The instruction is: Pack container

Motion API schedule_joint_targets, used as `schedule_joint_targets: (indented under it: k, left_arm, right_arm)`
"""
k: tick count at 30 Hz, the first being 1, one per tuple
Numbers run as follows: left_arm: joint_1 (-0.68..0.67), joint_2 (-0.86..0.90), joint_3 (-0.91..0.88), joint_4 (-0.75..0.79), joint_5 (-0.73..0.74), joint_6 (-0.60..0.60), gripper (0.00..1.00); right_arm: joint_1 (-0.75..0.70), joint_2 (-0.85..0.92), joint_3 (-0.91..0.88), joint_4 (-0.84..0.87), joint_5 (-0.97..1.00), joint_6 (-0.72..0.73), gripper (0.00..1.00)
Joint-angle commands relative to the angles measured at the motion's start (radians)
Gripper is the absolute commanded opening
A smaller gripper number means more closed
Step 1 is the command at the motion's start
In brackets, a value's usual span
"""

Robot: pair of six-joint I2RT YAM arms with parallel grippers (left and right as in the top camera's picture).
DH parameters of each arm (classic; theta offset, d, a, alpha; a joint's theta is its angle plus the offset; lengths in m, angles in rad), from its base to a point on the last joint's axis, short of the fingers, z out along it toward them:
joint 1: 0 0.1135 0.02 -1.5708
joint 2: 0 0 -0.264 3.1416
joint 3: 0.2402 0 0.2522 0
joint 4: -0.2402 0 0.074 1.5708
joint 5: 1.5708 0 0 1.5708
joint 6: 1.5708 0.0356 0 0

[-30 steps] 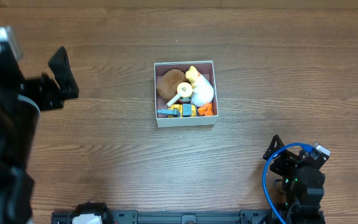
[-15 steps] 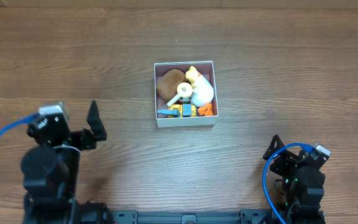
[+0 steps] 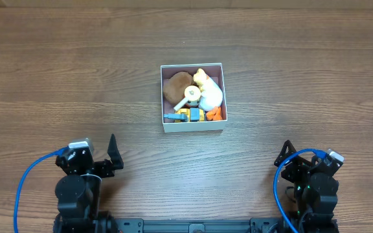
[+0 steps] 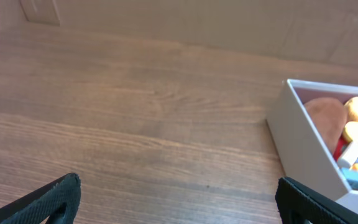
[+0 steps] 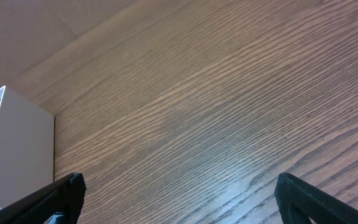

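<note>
Left pincer (image 4: 179, 191) gapes empty — container (image 3: 193, 127) holds toys (image 3: 203, 97).

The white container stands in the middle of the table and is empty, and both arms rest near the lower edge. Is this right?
Not empty: the overhead view shows the container holding a brown plush, a white-and-yellow plush and a yellow toy vehicle. It does stand in the middle of the table, with the left arm and right arm near the lower edge.
</note>
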Motion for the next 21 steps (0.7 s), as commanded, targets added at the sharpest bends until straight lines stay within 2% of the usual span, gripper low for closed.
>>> schedule_joint_targets:
  k: [1, 8, 21]
  left_arm:
    - [0.005, -0.05, -0.065, 0.016, 0.009, -0.01, 1.0]
    - [0.005, -0.068, -0.129, 0.095, 0.009, -0.01, 1.0]
    - [0.005, -0.067, -0.13, 0.097, 0.008, -0.009, 1.0]
  right_arm:
    - [-0.004, -0.011, -0.018, 0.006, 0.003, 0.0, 1.0]
    - [-0.004, -0.011, -0.018, 0.006, 0.003, 0.0, 1.0]
    - [-0.004, -0.011, -0.018, 0.005, 0.003, 0.0, 1.0]
